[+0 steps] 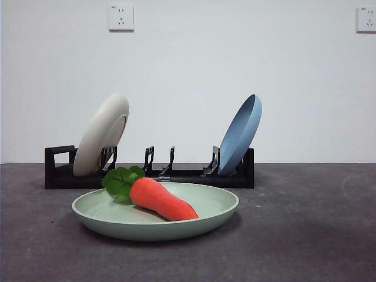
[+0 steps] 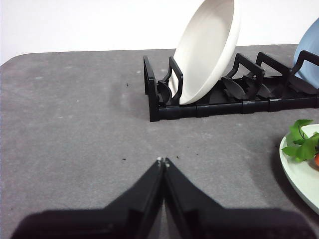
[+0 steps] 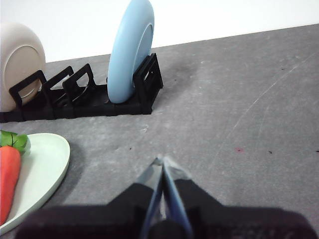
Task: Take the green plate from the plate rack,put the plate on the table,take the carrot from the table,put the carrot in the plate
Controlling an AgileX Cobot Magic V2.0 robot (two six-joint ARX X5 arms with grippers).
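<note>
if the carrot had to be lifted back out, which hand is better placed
Roughly even. The carrot lies in the green plate between them. Left hand faces the leafy end, right hand the orange body, so right, slightly. Both are shut and empty.

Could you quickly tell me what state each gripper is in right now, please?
Left gripper: closed, holding nothing.
Right gripper: closed, holding nothing.
</note>
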